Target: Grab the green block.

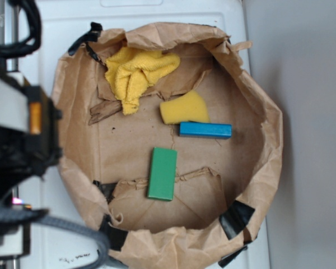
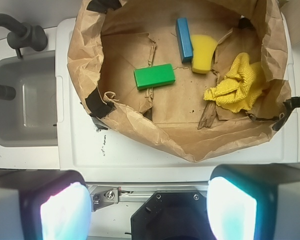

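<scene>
Lying flat in paper bag (image 2: 90,65) — green block (image 2: 154,76) | fingers (image 2: 65,210) spread — well apart from block

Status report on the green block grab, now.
Gripper open, outside the paper bag, empty. Green block flat on bag floor, untouched. Blue block and yellow sponge lie side by side; nothing blocking.

Smooth green block (image 1: 162,174) on crumpled matt brown paper (image 1: 134,140); nubbly yellow cloth (image 1: 135,73).
</scene>
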Available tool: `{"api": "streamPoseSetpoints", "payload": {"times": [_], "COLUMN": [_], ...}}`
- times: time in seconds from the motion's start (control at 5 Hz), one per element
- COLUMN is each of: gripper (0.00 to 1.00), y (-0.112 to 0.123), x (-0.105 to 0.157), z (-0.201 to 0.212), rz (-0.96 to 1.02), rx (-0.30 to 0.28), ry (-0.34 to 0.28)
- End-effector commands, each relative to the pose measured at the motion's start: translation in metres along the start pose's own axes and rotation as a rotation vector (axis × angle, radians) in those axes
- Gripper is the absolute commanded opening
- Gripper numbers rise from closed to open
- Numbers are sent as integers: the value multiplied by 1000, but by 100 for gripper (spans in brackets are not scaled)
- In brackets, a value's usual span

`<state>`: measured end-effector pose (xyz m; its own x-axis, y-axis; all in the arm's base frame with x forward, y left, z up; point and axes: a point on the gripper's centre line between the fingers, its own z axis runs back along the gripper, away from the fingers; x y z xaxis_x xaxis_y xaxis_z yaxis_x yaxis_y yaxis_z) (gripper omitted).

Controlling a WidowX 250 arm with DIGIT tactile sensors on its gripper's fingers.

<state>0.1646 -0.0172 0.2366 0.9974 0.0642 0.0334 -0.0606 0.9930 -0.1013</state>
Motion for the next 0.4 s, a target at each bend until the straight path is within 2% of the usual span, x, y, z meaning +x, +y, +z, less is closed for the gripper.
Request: {"api": "streamPoseSetpoints", "payload": {"times": [0.0,0.2], "gripper": [100,100], "y": [1,-10], "x": [53,99], "z": [-15,-44], "rz": [-71,-226], "rx": [-62,-138], "ry": [-48,67]}}
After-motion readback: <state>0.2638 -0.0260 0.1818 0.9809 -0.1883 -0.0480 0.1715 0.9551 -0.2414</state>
